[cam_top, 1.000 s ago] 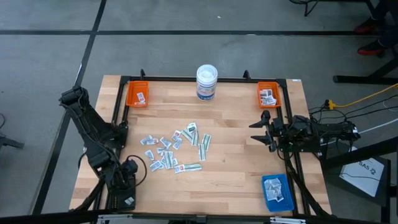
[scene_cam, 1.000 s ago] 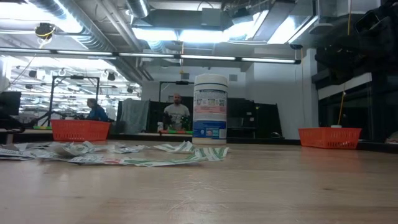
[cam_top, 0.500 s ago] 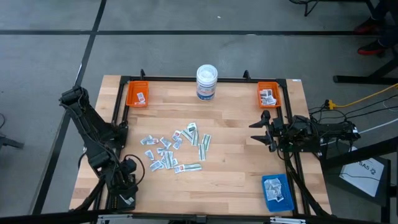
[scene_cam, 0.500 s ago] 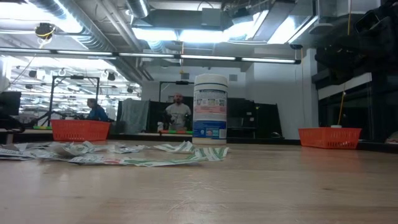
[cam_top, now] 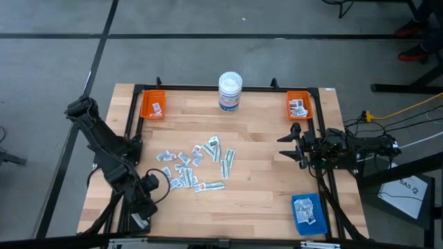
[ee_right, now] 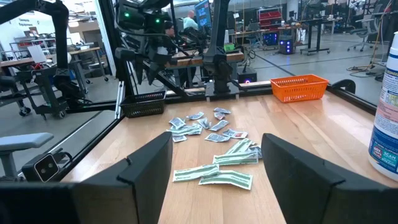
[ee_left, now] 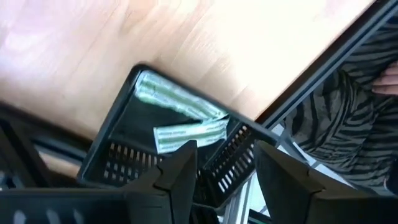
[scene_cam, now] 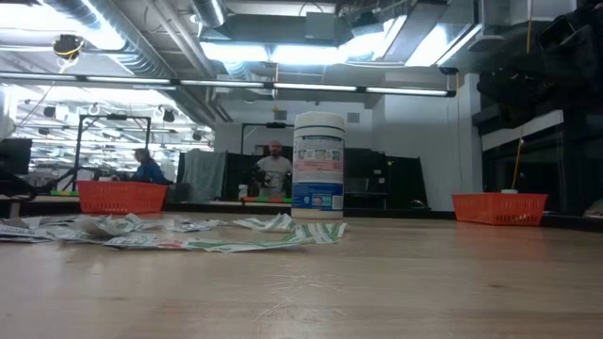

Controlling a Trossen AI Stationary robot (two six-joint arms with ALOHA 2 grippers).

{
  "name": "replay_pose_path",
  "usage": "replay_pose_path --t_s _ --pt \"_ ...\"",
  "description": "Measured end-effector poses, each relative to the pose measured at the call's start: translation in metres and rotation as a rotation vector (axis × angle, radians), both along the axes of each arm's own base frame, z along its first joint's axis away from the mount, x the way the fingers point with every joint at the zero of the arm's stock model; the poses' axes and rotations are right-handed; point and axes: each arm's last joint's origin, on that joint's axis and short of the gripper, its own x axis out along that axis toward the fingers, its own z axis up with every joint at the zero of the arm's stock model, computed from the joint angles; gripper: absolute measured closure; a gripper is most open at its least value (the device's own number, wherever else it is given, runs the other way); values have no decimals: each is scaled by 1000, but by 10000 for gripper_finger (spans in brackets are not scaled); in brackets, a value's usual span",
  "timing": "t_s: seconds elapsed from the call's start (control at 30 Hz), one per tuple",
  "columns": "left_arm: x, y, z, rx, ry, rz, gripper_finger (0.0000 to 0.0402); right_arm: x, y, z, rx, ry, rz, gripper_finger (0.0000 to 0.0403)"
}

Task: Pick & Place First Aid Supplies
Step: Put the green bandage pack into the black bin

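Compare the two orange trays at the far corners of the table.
The left orange tray holds a single small packet, with most of its floor bare; the right orange tray holds several packets piled together. The left orange tray sits beside the left arm's base rail, the right orange tray just beyond the waiting right gripper. Both are shallow, rectangular and orange.

Small white packets and pale green strips (cam_top: 196,166) scattered flat mid-table, two strips (ee_left: 186,121) in black tray

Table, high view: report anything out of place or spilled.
The first aid supplies lie loose and overlapping in a heap mid-table, outside every tray. Otherwise nothing stands out: the white tub stands upright at the far edge, and the orange trays sit square in their corners.
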Motion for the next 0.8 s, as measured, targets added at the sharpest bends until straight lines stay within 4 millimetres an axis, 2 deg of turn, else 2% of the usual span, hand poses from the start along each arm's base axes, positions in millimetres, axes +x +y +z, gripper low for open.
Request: replay_pose_path --t_s 0.3,0.8 --pt "28 25 0 98 -156 -122 262 0 0 0 0 0 0 158" --pt "75 77 4 515 -487 -381 264 0 0 0 0 0 0 158"
